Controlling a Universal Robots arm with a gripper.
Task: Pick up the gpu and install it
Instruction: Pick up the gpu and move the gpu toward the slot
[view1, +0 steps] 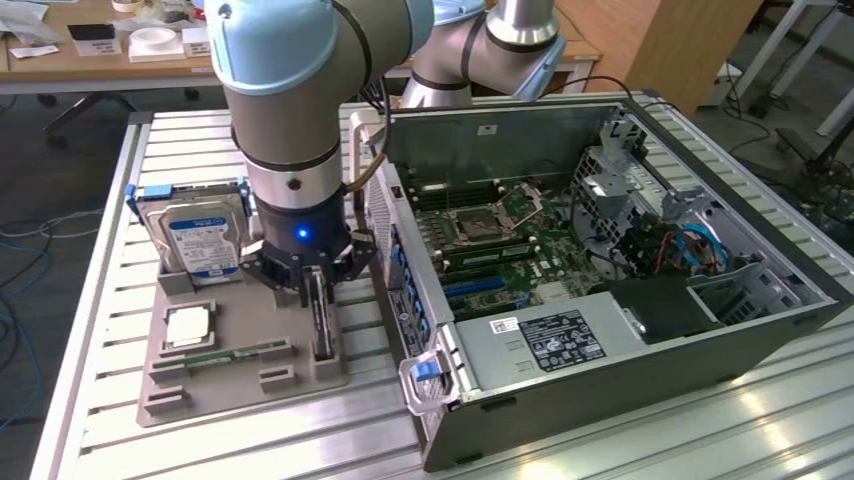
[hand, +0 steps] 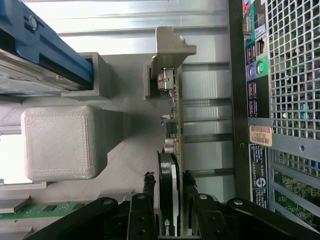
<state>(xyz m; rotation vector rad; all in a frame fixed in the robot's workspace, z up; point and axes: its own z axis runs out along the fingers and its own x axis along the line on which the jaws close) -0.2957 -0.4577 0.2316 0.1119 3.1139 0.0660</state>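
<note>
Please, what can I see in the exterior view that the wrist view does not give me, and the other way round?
Exterior view: the motherboard inside the open computer case, and a CPU chip lying on the grey tray.
Wrist view: the silvery bracket at one end of the gpu, and the coloured rear ports of the case.
Both: the gripper set around the gpu, which stands on edge in its tray slot.

A hard drive (view1: 203, 238) stands in the grey tray (view1: 227, 388) beside an open computer case (view1: 641, 385).
</note>
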